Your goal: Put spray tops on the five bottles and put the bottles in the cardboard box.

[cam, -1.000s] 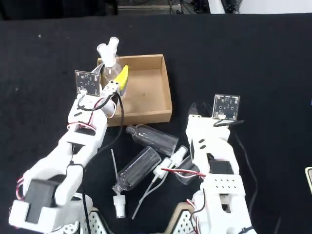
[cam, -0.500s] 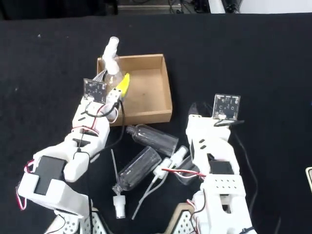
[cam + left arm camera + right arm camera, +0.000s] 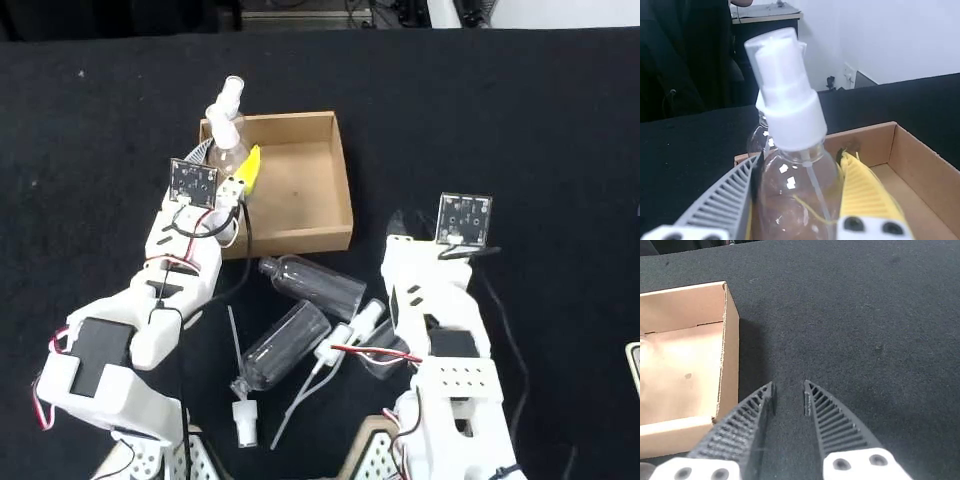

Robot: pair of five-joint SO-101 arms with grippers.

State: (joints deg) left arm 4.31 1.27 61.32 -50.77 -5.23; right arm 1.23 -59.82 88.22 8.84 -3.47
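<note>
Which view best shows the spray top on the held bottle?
Left wrist view: the spray top sits close up on the bottle in the left gripper. High view shows it small, at the cardboard box's corner. Right wrist view faces bare table.

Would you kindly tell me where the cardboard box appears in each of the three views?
High view: the cardboard box sits above centre, ahead of both arms.
Left wrist view: the cardboard box shows its walls behind and beside the held bottle.
Right wrist view: the cardboard box lies to the left of the right gripper.
Shared landmark: the bottle in the left gripper, at the box's corner, links the high and left wrist views.
</note>
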